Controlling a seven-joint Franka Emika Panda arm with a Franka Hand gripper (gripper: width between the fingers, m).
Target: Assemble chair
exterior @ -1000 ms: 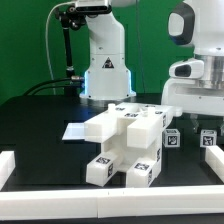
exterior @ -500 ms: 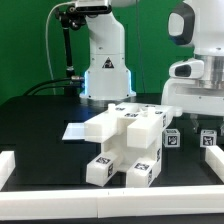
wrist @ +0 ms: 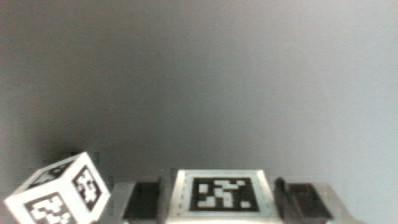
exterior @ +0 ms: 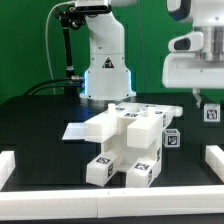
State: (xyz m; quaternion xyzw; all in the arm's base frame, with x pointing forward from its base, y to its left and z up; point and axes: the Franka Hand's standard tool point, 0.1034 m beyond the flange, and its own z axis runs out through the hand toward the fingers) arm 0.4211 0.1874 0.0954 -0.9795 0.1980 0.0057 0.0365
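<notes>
The partly built chair [exterior: 125,145], made of white blocky parts with black-and-white tags, stands mid-table. My gripper [exterior: 210,106] hangs above the table at the exterior view's right, shut on a small white tagged part [exterior: 211,113] held clear of the surface. In the wrist view that part [wrist: 224,193] sits between my dark fingers [wrist: 150,200], its tag facing the camera, with my gripper [wrist: 226,202] closed on its sides. A second small tagged block [exterior: 172,138] rests on the table between the chair and my gripper; the wrist view shows it [wrist: 63,192] beside the held part.
The arm's white base [exterior: 105,70] stands behind the chair. The marker board [exterior: 75,131] lies flat at the chair's left. White border rails [exterior: 8,165] [exterior: 214,160] lie along the front corners and the front edge.
My gripper has risen from the table at the exterior view's right, carrying the small tagged part up with it. The chair and the other block have not moved.
</notes>
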